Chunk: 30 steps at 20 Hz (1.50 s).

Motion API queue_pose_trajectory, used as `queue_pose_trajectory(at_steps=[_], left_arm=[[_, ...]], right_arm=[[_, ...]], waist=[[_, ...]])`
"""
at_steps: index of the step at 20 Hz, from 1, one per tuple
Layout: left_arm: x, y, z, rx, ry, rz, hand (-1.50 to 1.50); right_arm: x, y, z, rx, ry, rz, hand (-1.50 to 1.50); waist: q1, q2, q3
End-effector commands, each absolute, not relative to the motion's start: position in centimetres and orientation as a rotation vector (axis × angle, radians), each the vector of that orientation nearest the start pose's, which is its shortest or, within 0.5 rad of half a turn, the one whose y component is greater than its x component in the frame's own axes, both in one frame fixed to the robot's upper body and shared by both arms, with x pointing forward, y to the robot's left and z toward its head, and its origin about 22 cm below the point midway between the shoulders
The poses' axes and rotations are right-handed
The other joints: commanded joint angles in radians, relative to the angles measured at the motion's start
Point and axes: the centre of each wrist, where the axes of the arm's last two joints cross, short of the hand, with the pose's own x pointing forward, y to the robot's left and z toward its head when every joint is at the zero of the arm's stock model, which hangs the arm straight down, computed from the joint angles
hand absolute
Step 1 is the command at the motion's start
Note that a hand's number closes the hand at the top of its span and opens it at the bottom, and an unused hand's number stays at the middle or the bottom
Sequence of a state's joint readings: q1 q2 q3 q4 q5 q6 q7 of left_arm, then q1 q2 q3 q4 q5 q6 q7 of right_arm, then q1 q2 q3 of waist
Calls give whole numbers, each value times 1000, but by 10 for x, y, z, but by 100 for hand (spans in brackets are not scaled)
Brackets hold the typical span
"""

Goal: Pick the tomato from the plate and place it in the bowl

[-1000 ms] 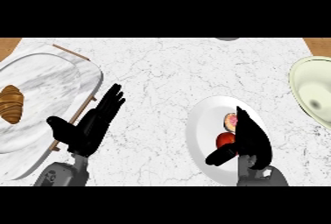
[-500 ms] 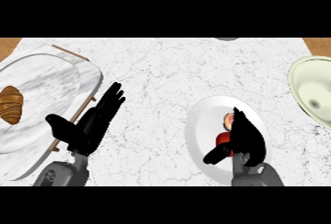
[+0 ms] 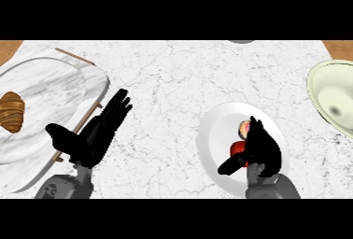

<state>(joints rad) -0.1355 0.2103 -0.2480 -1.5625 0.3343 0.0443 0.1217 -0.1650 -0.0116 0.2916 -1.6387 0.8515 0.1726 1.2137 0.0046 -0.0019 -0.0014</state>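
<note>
- Right hand (image 3: 260, 145) sits over the white plate (image 3: 215, 140), forearm entering from 6 o'clock. Fingers (image 3: 257, 128) point toward 12, thumb (image 3: 233, 164) sticks out toward 8.
- Tomato (image 3: 237, 148) is on the plate, at about the plate centre. Only a red sliver shows at the hand's 9 o'clock edge; the rest is hidden under the palm.
- Right fingers are extended beside the tomato and the thumb comes in below it, so the hand is not yet closing around it. The tomato has not left the plate surface.
- A second item (image 3: 244, 127), round with a pinkish face, is on the same plate just at 12 o'clock of the tomato, partly covered by the fingertips. Cannot identify it.
- Bowl (image 3: 332, 98), pale green, is at 2 o'clock from the plate, cut by the frame's right edge, well apart from the hand.
- Left hand (image 3: 93, 135) rests at 8 o'clock of the desk (image 3: 172, 79), fingers straight and spread, pointing toward 1 o'clock, holding nothing. It overlaps the edge of a marble tray (image 3: 48, 79).
- Croissant (image 3: 11, 111) lies on that tray at the far 9 o'clock side, apart from the left hand.
- Desk top is white marble; wood shows at both top corners.
</note>
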Motion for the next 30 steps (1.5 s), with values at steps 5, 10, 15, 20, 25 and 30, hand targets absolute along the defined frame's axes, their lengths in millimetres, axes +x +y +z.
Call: queue_pose_trajectory(at_steps=[5,10,15,20,25,30], left_arm=[[268,208,18,-261,-1474,-143,0],[265,188,27,-264,-1484,-130,0],[281,202,27,-269,-1493,-119,0],[265,200,21,-256,-1490,-154,0],[258,212,31,-267,-1486,-120,0],[258,212,29,-269,-1489,-140,0]], right_arm=[[269,-142,37,-859,-446,488,-150],[255,-124,24,-890,-533,536,150],[275,-144,26,-900,-565,584,150],[284,-119,21,-956,-565,574,150],[272,-113,46,-1067,-541,602,150],[217,-171,16,-846,-910,1316,150]], waist=[[-5,3,1],[-3,1,1],[-6,3,1],[3,3,1],[1,-1,1],[-15,-12,3]])
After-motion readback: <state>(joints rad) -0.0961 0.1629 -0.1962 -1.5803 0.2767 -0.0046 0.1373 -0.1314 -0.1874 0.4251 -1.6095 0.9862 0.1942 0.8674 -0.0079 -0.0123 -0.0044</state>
